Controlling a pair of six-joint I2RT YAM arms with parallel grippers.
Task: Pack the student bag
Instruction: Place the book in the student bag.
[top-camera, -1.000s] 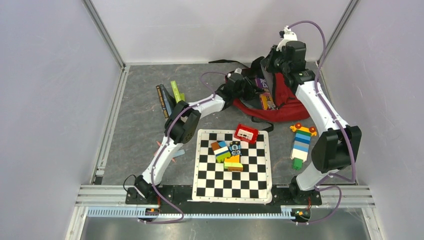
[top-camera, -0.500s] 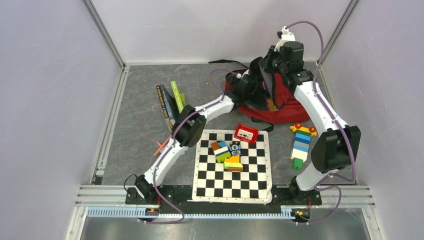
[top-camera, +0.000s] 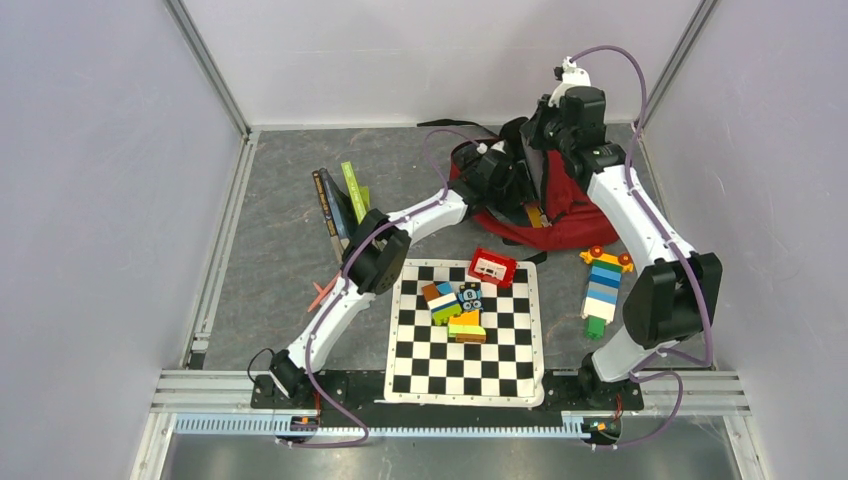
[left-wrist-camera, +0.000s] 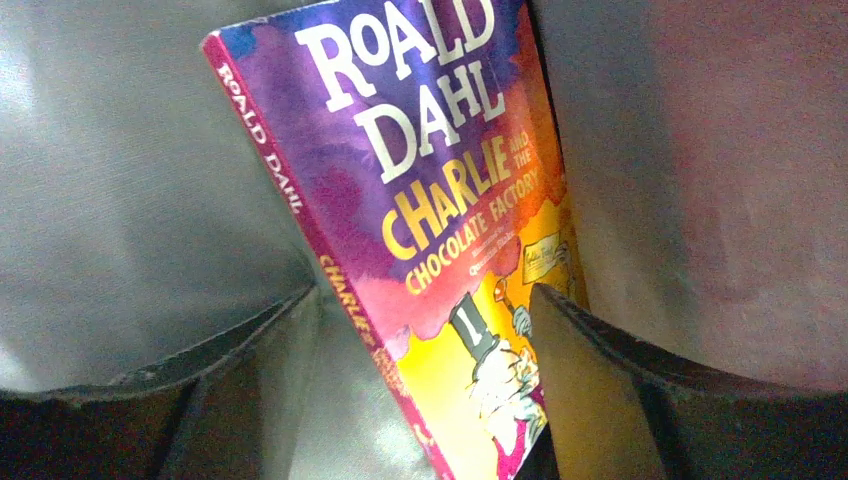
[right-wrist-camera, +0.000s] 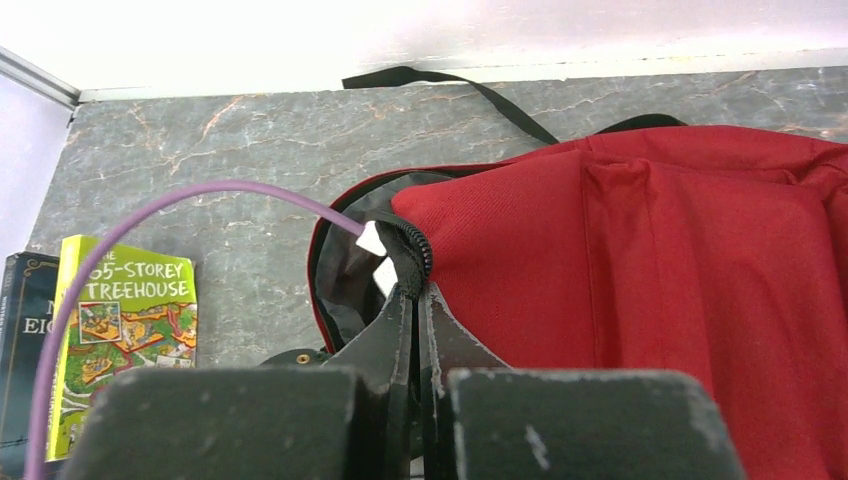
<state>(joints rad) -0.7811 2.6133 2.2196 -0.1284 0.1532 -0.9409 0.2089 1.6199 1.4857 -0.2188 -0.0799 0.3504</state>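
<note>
Checkerboard mat (top-camera: 466, 375) lies nearest, between the two arm bases. On the mat's middle sits a block pile (top-camera: 455, 310). A small red toy box (top-camera: 492, 267) is on the mat's far edge. Just right of the mat, off it, lies a striped block stack (top-camera: 603, 288). Left of the mat and farther back, books (top-camera: 338, 197) lean together; one is green, one is dark.

The student bag (top-camera: 570, 205) lies beyond the mat's far right corner, on the grey table and near the back wall, with its mouth open. A black strap (right-wrist-camera: 450, 85) trails on the far side of it.

The left gripper (left-wrist-camera: 425, 295) is beyond the mat's far edge, down inside the bag mouth. Its fingers (left-wrist-camera: 600, 400) are spread apart with a Roald Dahl book (left-wrist-camera: 420, 200) between them. There is a gap at the spine side, so the book is not squeezed. Grey lining (left-wrist-camera: 120, 200) surrounds the book.

The right gripper (right-wrist-camera: 412, 300) is also beyond the mat's far right corner, above the bag. Its fingers are pressed together on the bag's zipper rim, pinching the fabric edge at the opening.
</note>
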